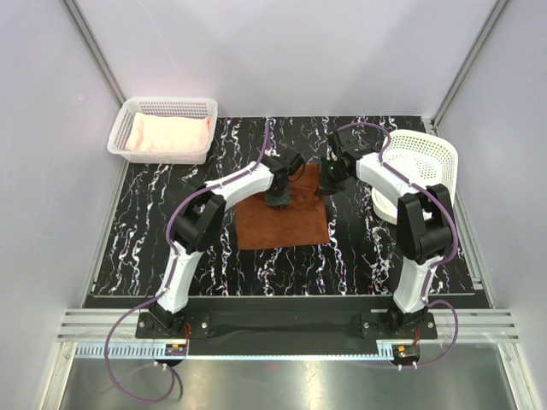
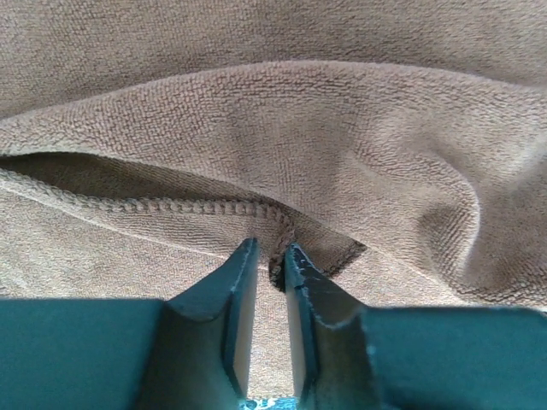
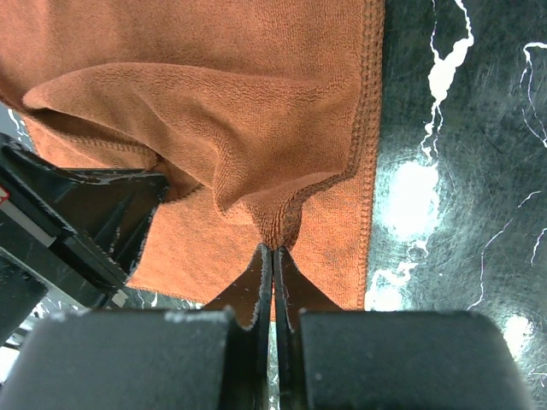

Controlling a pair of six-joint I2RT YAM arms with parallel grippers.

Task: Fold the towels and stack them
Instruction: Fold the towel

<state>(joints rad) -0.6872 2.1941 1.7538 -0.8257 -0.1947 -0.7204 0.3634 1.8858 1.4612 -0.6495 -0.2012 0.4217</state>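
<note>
The rust-brown towel (image 1: 282, 229) lay on the bench (image 1: 171, 231), its far edge pinched by the left end effector (image 2: 269, 256), nearly closed on the hem, and the right end effector (image 3: 273, 252), clamped tight near the side hem, apparently to fold that edge over

rust-brown terry cloth towel (image 1: 282, 224): matt, nubby pile, stitched hem | black white-veined table (image 1: 359, 256): smooth, glossy, stone look | white mesh basket (image 1: 171, 107): plastic | dark fingers (image 2: 214, 303): matt, scuffed edges
</note>
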